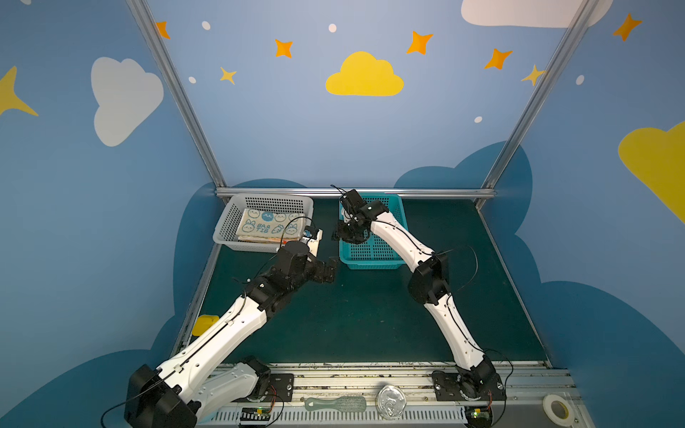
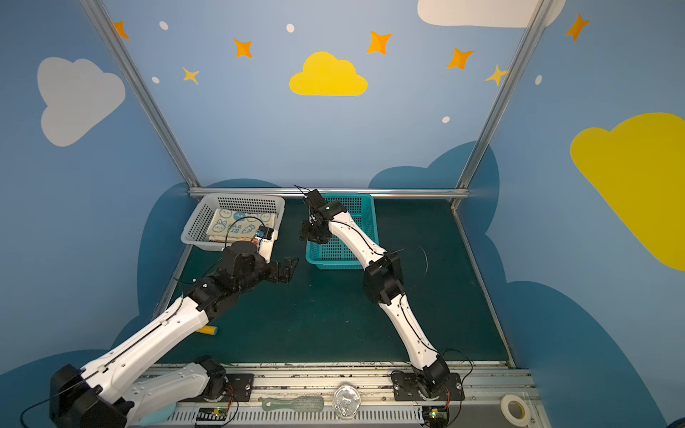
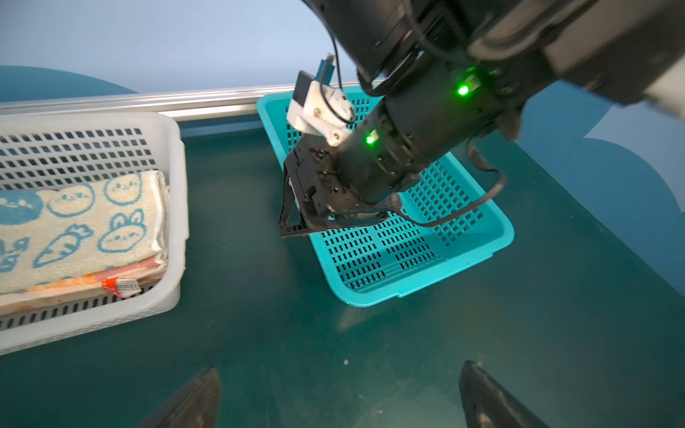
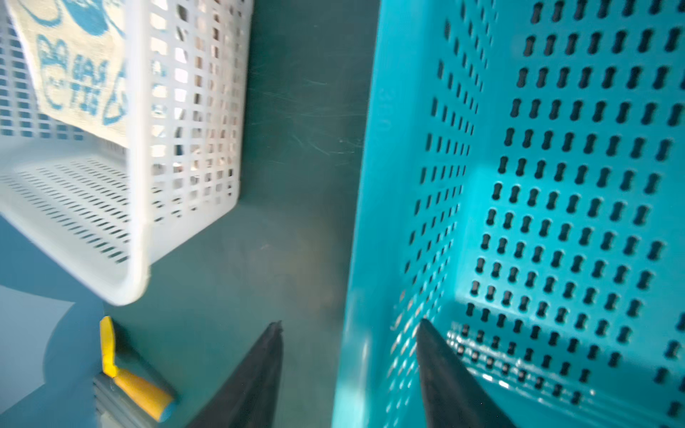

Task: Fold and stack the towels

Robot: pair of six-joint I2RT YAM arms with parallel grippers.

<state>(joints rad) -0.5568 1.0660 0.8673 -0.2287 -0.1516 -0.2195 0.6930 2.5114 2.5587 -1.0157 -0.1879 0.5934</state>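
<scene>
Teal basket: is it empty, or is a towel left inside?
Empty, as far as visible: the teal basket shows only bare perforated floor in both wrist views. The folded towels lie stacked in the white basket.

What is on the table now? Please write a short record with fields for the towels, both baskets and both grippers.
white basket: rear left of the mat
teal basket: right of the white one, no towel seen inside
towels: folded and stacked in the white basket, blue-and-cream one on top, orange beneath
left gripper: open, holding nothing, above the mat between the baskets
right gripper: open, holding nothing, astride the teal basket's wall
</scene>
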